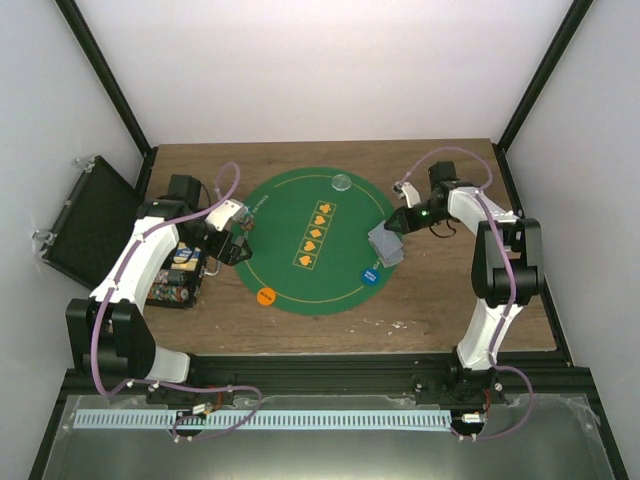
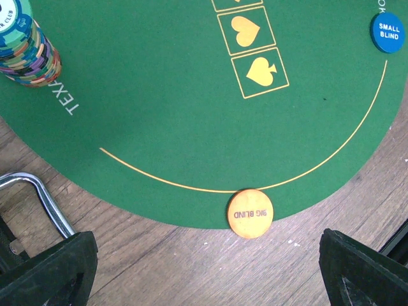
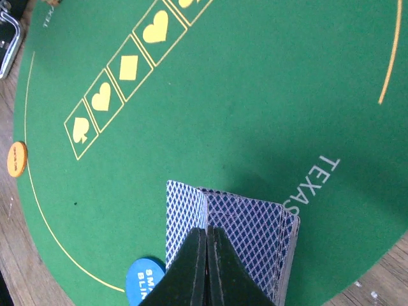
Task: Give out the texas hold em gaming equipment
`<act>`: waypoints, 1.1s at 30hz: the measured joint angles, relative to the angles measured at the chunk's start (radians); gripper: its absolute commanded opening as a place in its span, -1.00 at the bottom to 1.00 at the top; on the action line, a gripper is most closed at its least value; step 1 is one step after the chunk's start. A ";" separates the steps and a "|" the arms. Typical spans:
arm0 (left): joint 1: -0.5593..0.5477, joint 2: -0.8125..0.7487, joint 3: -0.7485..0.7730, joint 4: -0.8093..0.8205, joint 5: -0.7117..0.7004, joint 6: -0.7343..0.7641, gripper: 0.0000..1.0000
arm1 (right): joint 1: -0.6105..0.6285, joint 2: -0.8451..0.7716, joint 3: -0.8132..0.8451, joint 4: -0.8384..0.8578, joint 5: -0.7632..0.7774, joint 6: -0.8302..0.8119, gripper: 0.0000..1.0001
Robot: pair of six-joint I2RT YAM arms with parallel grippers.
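Observation:
A deck of blue-backed playing cards (image 3: 261, 236) lies on the right side of the green mat (image 1: 300, 215). My right gripper (image 3: 207, 255) is shut on one card (image 3: 185, 213), which is raised at the deck's left edge. In the top view the right gripper (image 1: 393, 228) sits over the cards (image 1: 386, 250). The blue disc (image 3: 143, 287) lies just beside the deck. The orange disc (image 2: 248, 213) rests on the mat's near rim, the clear disc (image 1: 342, 182) at the far rim. My left gripper (image 2: 207, 274) hangs open above the mat's left edge, near the orange disc.
A stack of poker chips (image 2: 25, 48) stands on the mat's left part. A chip tray (image 1: 180, 275) sits left of the mat, and its metal handle (image 2: 38, 197) is close to my left finger. The open black case (image 1: 90, 220) leans at the far left.

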 measured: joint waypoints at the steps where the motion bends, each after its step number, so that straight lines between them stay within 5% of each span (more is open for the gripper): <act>1: 0.000 0.000 0.000 0.000 0.000 0.000 0.92 | -0.001 0.009 0.000 -0.004 0.000 -0.003 -0.99; 7: 0.000 0.000 0.000 0.000 -0.001 0.000 0.92 | -0.002 0.032 0.008 -0.008 0.000 -0.013 -0.96; 15: 0.000 0.000 0.000 0.000 -0.002 0.000 0.93 | -0.002 0.039 0.015 -0.003 0.040 0.002 -0.38; 18: 0.000 0.000 0.000 0.000 -0.002 0.000 0.92 | -0.002 0.040 0.019 -0.005 0.054 0.005 -0.33; 22: 0.000 0.000 0.000 0.000 -0.001 0.000 0.92 | -0.002 0.041 0.021 -0.003 0.071 0.019 0.02; 26: 0.000 0.000 0.000 -0.001 -0.001 0.000 0.92 | -0.002 0.040 0.029 -0.004 0.110 0.056 0.94; 33: 0.000 0.000 0.000 -0.004 0.000 0.000 0.93 | 0.010 -0.024 0.012 0.011 0.223 0.118 1.00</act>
